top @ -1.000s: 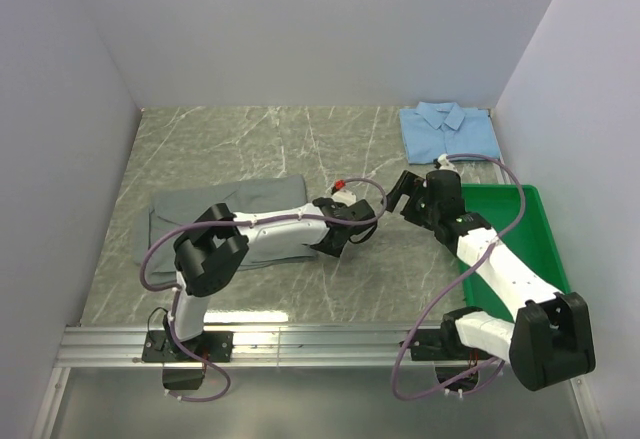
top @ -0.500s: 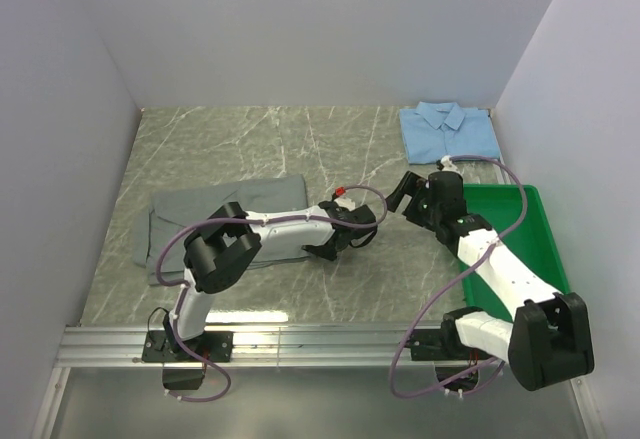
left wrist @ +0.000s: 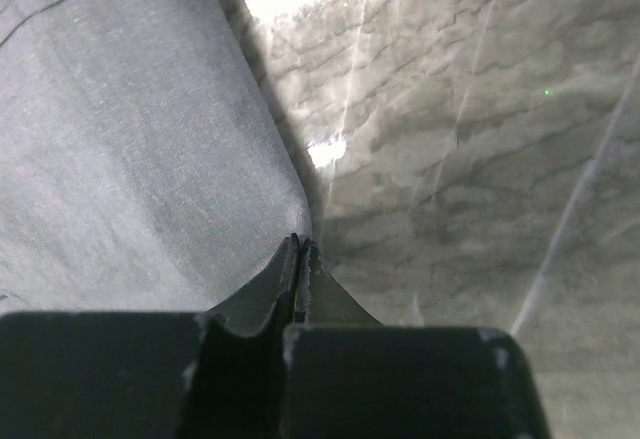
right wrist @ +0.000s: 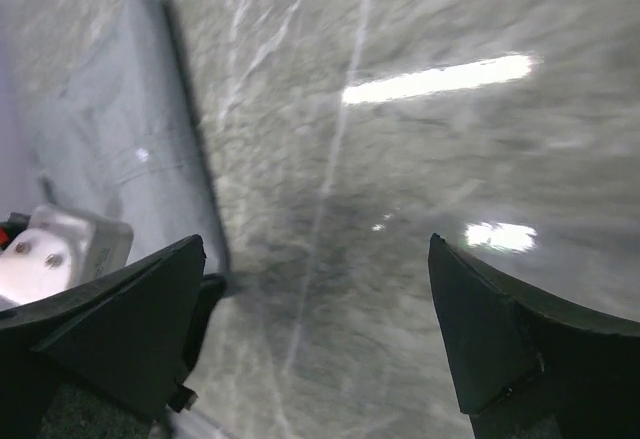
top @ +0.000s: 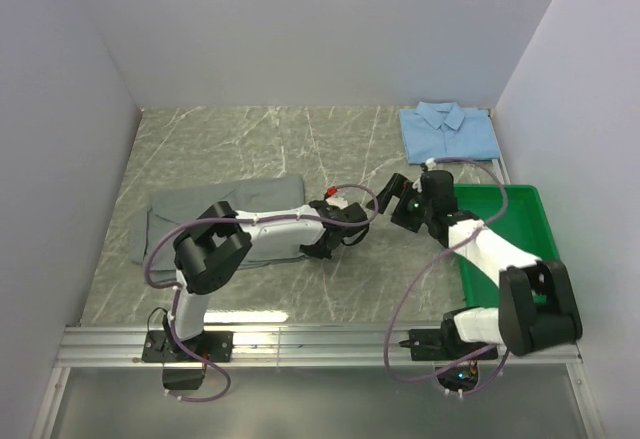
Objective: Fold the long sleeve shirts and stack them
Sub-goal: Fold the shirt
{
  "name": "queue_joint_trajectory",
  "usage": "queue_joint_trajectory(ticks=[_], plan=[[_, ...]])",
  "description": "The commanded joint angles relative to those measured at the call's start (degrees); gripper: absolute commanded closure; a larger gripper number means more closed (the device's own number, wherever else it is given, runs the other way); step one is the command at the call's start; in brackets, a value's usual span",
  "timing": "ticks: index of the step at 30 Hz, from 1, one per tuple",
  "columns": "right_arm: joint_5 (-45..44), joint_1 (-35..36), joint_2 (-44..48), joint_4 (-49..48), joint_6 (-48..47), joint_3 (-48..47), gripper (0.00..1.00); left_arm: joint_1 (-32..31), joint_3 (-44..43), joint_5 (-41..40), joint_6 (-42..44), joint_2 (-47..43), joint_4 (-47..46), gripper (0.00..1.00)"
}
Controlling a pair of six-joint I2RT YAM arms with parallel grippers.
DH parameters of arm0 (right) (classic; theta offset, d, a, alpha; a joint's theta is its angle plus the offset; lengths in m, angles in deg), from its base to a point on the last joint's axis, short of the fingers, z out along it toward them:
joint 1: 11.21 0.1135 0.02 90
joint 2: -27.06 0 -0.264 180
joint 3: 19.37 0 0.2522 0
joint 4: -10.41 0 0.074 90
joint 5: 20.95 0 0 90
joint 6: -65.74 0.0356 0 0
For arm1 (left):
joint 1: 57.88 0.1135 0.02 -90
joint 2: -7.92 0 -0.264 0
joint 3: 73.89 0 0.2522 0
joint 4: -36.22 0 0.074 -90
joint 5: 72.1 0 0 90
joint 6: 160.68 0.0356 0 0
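Observation:
The grey long sleeve shirt [top: 230, 214] lies folded at the left of the table, and fills the left of the left wrist view [left wrist: 130, 159]. My left gripper [top: 313, 250] [left wrist: 300, 244] is shut, its tips pinched together on the shirt's right edge near the front corner. The light blue shirt [top: 448, 129] lies folded in the far right corner. My right gripper [top: 391, 201] [right wrist: 316, 244] hangs wide open over bare table just right of the left wrist, with nothing between its fingers. The grey shirt [right wrist: 130, 159] shows at its upper left.
A green plastic tray [top: 535, 229] sits at the right edge, under my right arm. White walls close the table on three sides. A metal rail runs along the near edge. The left wrist [right wrist: 60, 244] sits close to my right gripper's left finger.
My left gripper has closed on the grey shirt's edge. My right gripper has swung left toward the table's middle, closer to the left wrist, still open.

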Motion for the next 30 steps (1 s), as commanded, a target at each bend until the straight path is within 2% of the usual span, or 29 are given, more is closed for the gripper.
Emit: queue_joint_trajectory(ticks=[1, 3, 12, 15, 21, 22, 24, 25, 26, 27, 28, 29, 30], plan=[[12.03, 1.17, -7.12, -12.22, 6.42, -1.06, 0.0, 0.45, 0.47, 3.13, -0.39, -6.1, -3.18, 0.99], [16.79, 3.53, -13.08, -17.92, 9.75, -2.19, 0.0, 0.45, -0.23, 4.1, -0.39, -8.21, -3.45, 0.99], [22.77, 11.45, -30.94, -28.85, 16.71, -11.41, 0.0, 0.45, -2.78, 8.85, -0.47, -10.33, -5.29, 0.98], [23.57, 13.47, -33.76, -29.21, 16.8, -14.49, 0.04, 0.45, -3.48, 9.64, -0.39, -9.98, -5.65, 0.97], [24.27, 15.76, -38.86, -27.53, 15.75, -18.72, 0.19, 0.45, -4.89, 8.94, -0.82, -10.33, -6.53, 0.94], [24.27, 16.11, -39.22, -27.8, 15.84, -18.72, 0.28, 0.45, -5.07, 8.5, -1.09, -10.42, -6.61, 0.93], [24.27, 16.38, -40.1, -27.71, 15.49, -19.07, 0.39, 0.45, -5.24, 8.41, -1.44, -10.68, -7.05, 0.91], [24.19, 16.47, -40.19, -27.36, 15.05, -19.25, 0.54, 0.45, -5.16, 8.58, -1.61, -11.12, -7.75, 0.89], [24.18, 16.47, -40.1, -26.66, 14.0, -19.43, 0.62, 0.45, -4.81, 8.5, -1.7, -11.47, -8.11, 0.88], [23.84, 16.56, -39.93, -25.18, 13.12, -19.78, 0.84, 0.53, -4.72, 8.5, -1.79, -11.73, -8.46, 0.86], [23.31, 16.47, -39.49, -23.68, 11.89, -19.95, 0.95, 0.53, -4.54, 8.32, -1.97, -12.43, -8.63, 0.83], [22.35, 16.64, -38.79, -22.01, 8.84, -20.82, 1.0, 0.53, -4.37, 8.06, -2.05, -12.87, -9.16, 0.77], [22.34, 16.3, -38.52, -18.26, 7.15, -21.36, 1.0, 0.62, -4.19, 7.97, -2.06, -13.49, -9.6, 0.72]])
